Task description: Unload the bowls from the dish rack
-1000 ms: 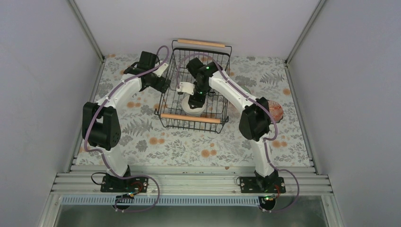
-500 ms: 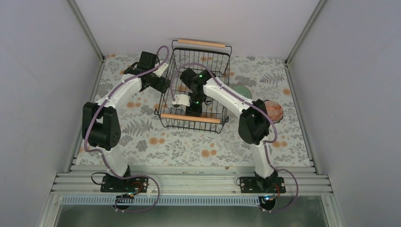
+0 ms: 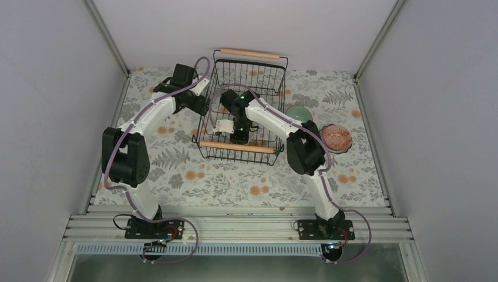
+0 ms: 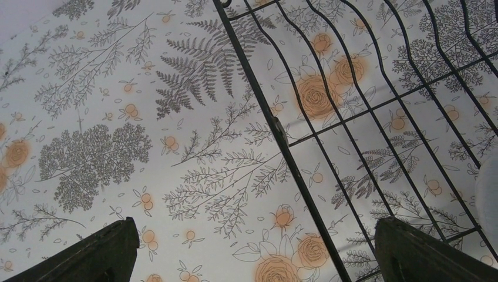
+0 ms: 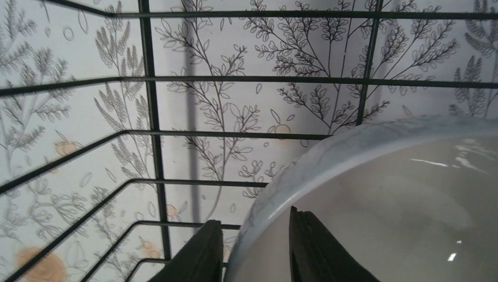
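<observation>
White bowl, glossy and smooth-rimmed, has its rim between closing right jaws; left jaws gape wide.

surface: table, floral-print cover | mid-back: black wire dish rack | right of rack: mint-green bowl, pinkish patterned bowl just beside, apart

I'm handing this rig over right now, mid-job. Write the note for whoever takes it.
Left gripper: open, empty, over the dish rack at its left wall.
Right gripper: inside the rack, closing on the rim of the white bowl, one finger inside, one outside.
Done: mint-green bowl and pinkish patterned bowl sit on the table right of the rack.
Left: lift the white bowl out and set it down. No other bowl shows in the rack, but the arm hides part.
</observation>
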### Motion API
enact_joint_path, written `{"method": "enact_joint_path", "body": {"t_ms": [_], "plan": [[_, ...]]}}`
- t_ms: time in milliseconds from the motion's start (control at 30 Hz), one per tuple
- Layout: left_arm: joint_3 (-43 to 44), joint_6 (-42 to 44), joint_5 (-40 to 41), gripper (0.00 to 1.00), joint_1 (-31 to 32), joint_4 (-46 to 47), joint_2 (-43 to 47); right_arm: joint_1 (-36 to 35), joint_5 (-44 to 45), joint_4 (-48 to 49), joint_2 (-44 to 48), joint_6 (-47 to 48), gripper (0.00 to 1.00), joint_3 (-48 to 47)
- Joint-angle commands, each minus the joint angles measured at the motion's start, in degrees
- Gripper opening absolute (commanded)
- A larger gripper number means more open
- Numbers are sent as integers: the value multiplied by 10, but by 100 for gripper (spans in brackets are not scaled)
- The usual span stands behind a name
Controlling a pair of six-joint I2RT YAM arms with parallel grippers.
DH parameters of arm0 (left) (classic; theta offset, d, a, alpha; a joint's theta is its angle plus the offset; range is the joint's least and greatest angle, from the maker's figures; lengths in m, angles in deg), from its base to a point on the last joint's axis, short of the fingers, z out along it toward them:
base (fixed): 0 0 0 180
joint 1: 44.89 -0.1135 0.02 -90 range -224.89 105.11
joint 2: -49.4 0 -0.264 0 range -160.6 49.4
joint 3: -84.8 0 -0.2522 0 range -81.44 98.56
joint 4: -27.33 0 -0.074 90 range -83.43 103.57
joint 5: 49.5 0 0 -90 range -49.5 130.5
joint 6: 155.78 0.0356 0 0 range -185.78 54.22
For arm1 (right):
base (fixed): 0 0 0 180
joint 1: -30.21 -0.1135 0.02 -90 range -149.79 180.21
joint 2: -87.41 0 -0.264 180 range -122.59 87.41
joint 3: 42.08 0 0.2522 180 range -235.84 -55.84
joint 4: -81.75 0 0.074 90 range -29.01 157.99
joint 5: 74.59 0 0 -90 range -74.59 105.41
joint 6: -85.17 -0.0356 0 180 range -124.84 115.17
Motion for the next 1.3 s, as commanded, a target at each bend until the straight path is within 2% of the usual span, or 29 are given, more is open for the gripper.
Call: {"method": "enact_joint_path", "body": {"t_ms": [0, 100, 200, 467, 700, 833, 967, 1100, 1267], "plan": [[-7, -1, -7, 100, 3, 9, 28, -5, 25, 9, 2, -12, 19, -18], [-7, -2, -8, 100, 3, 9, 28, -5, 29, 3, 9, -15, 8, -26], [-7, -1, -6, 100, 3, 9, 30, -4, 40, 0, 22, -18, 5, -28], [-7, 3, 13, 100, 3, 14, 44, 5, 65, 3, 90, -38, 4, -30], [-18, 18, 51, 100, 1, 25, 85, 23, 88, 37, 183, -63, 4, 13], [-26, 25, 61, 100, 0, 29, 112, 38, 140, 72, 242, -82, 4, 43], [-28, 27, 62, 100, -2, 30, 124, 90, 180, 85, 300, -115, 4, 53], [-30, 30, 65, 100, -2, 31, 132, 179, 152, 103, 370, -129, 4, 91], [-39, 31, 62, 100, -3, 35, 145, 274, 145, 111, 446, -126, 4, 205]]}}
